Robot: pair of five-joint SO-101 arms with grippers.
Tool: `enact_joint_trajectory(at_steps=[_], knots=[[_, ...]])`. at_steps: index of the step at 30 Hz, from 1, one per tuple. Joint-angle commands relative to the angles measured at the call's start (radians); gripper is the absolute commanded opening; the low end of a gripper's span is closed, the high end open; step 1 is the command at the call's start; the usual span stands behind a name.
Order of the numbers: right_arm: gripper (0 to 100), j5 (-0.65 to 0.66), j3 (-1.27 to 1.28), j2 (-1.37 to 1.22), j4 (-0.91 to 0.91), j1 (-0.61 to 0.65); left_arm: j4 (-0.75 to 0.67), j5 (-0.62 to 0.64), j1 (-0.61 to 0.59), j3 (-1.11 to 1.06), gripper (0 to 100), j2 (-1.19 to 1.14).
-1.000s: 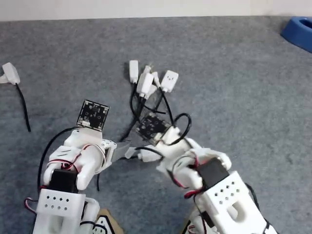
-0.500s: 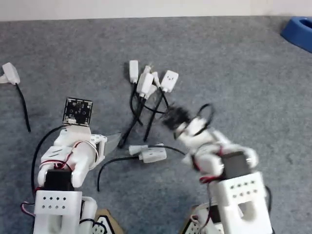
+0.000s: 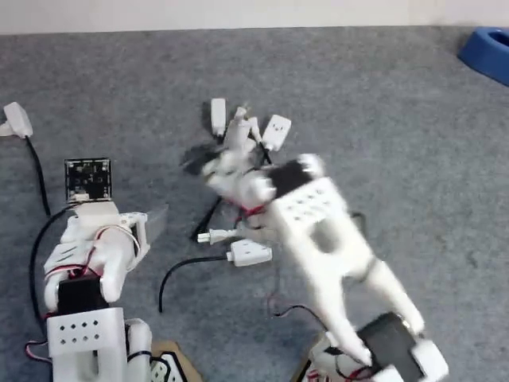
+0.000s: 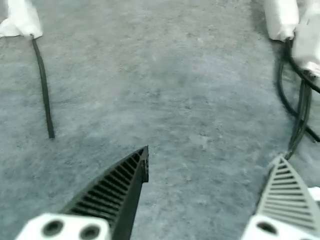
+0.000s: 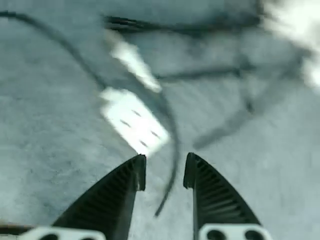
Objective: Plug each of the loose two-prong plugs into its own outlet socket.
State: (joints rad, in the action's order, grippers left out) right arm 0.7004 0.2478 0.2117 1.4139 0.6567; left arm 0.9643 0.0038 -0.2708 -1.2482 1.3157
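A white two-prong plug (image 3: 213, 235) and a white outlet socket (image 3: 250, 253) lie side by side on the grey carpet mid-table, black cables trailing. A bunch of white plugs and sockets (image 3: 242, 127) lies farther back. Another plug (image 3: 16, 119) lies alone at the far left, also at the top left (image 4: 20, 17) in the left wrist view. My left gripper (image 4: 212, 160) hangs open over bare carpet, its fingers (image 3: 155, 223) left of the middle pair. My right gripper (image 5: 164, 167), jaws narrowly apart and holding nothing, hovers above a slotted socket (image 5: 132, 122) and a cable. The blurred right arm (image 3: 302, 215) stretches toward the bunch.
Black cables (image 3: 219, 203) run from the bunch toward the middle pair. A blue container (image 3: 489, 52) sits at the back right corner. Open carpet lies to the right and at the back left.
The right arm swung away from the middle plug and stretched out toward the back bunch. The left arm drew back to the left. Plug and socket now lie free.
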Motion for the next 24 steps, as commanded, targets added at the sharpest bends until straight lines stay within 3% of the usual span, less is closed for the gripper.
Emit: enact_joint_trajectory(at_steps=[1,13,24], knots=[[13.1,0.104,-0.087,-0.053,-0.015,0.076,-0.021,0.006,-0.038,0.021,36,0.001],[13.1,0.135,0.120,-0.180,-0.357,0.054,-0.018,0.074,-0.341,0.108,36,0.001],[13.4,0.135,0.131,-0.294,-0.463,0.113,-0.017,0.075,-0.512,0.165,36,0.010]])
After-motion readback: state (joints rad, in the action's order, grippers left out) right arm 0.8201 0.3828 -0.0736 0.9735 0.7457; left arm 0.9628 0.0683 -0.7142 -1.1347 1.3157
